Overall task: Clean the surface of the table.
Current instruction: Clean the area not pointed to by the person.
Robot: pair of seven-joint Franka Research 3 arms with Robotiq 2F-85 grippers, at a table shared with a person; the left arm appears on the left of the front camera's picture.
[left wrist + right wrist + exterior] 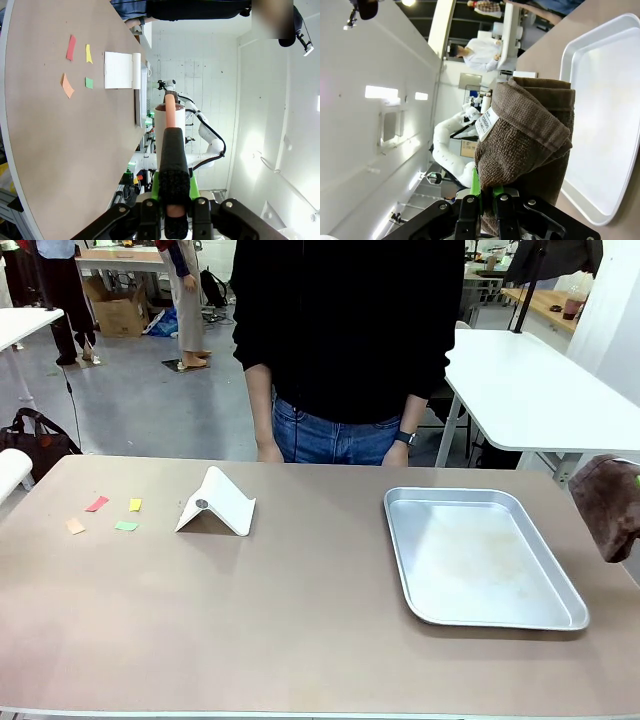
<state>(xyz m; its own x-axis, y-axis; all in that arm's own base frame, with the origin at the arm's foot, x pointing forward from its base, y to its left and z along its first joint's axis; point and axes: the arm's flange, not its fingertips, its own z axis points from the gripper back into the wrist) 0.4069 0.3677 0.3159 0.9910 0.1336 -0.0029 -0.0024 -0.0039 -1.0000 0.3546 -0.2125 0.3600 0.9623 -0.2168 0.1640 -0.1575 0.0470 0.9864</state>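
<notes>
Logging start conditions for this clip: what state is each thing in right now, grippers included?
table: littered with four coloured paper scraps near its left end.
metal tray: empty, lying flat on the table.
white folded stand: standing tent-like beside the scraps.
brown towel: folded, clamped in the right gripper.
black-handled tool: clamped in the left gripper.
</notes>
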